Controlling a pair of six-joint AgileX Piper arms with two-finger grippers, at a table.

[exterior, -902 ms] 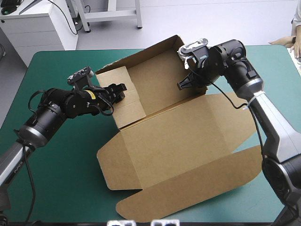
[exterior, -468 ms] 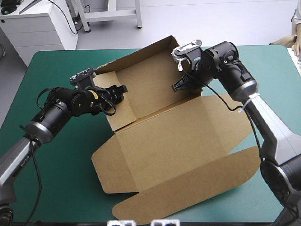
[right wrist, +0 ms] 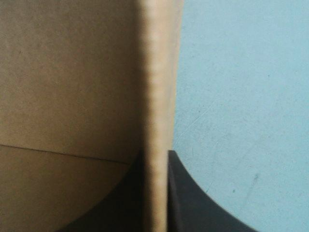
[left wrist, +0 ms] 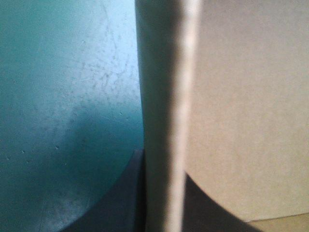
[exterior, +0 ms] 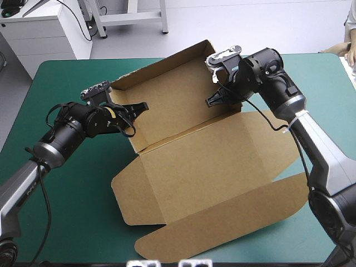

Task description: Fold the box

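Observation:
The brown box [exterior: 206, 167] lies in the middle of the teal-green cover [exterior: 67, 211], its back wall raised and its lid panels flat toward the near edge. My left gripper [exterior: 136, 108] is at the box's left side wall. In the left wrist view that gripper [left wrist: 161, 164] is shut on the wall's thin edge, with brown board [left wrist: 241, 96] on one side and cover on the other. My right gripper [exterior: 214, 100] pinches the right side wall near the front. Seen from the right wrist, the gripper [right wrist: 154, 154] is likewise shut on the board's [right wrist: 63, 72] edge.
Bare teal-green cover stretches to the left of the box and along the near left corner. A narrower strip shows at the far right [exterior: 322, 78]. A person's hand [exterior: 336, 50] rests by the table's far right corner.
My left gripper, open earlier, has shut on the box's left side wall. That wall, folded inward before, now stands upright. The right gripper kept its hold and barely moved.

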